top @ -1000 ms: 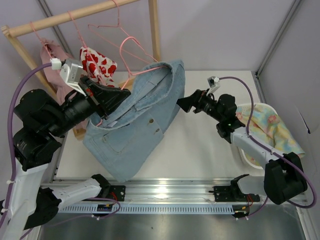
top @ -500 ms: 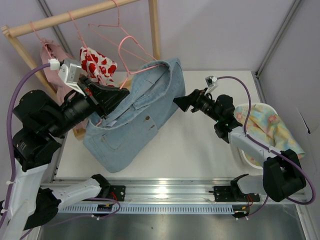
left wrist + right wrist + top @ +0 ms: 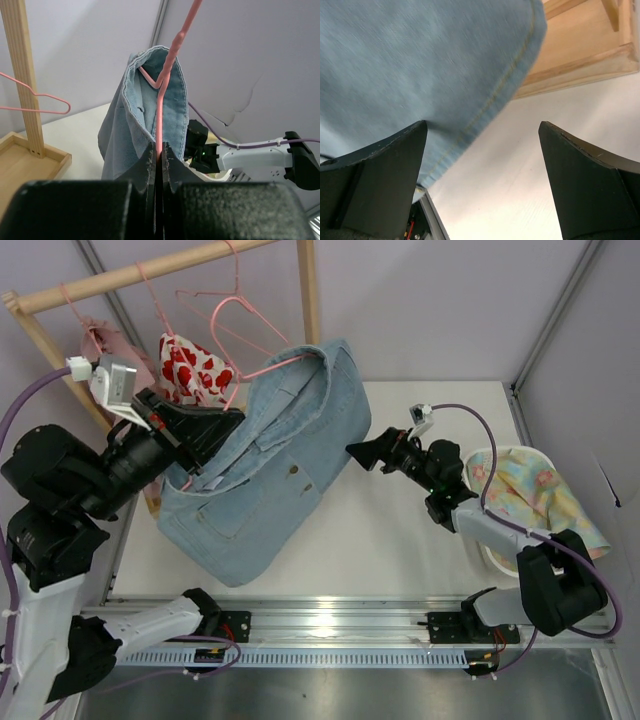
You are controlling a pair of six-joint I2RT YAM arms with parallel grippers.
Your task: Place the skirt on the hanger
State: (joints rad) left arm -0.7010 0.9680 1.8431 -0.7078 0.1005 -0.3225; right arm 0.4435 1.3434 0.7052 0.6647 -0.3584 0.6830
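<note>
Left gripper [image 3: 222,426] is clenched on the thin pink wire of the hanger [image 3: 280,362], jaws pressed together around it in the left wrist view [image 3: 159,154]. Since the earlier frame this arm has risen and drawn back to its left, so the skirt [image 3: 270,480] hangs higher, its waistband nearer the rack and its hem lifted a little from the table [image 3: 400,530]. Right gripper [image 3: 358,450] has slid slightly nearer the skirt's edge; its jaws stand wide apart and hold nothing, with the cloth just ahead of its left finger in the right wrist view [image 3: 482,165].

Light blue denim, soft and pocketed, with pale stitched seams, drapes in a loose fold over one shoulder of the hanger, whose bent wire shows inside the waistband [image 3: 167,75]. Its hem seam runs across the right wrist view [image 3: 420,60].

Behind stands a light wooden rack [image 3: 150,270], its base close by the denim [image 3: 580,50]. On it hang a pale pink dress [image 3: 100,345], a white garment with red hearts [image 3: 195,370] and spare pink hangers [image 3: 215,300]. At the far right lies a patterned cloth in a white basket [image 3: 492,550]
</note>
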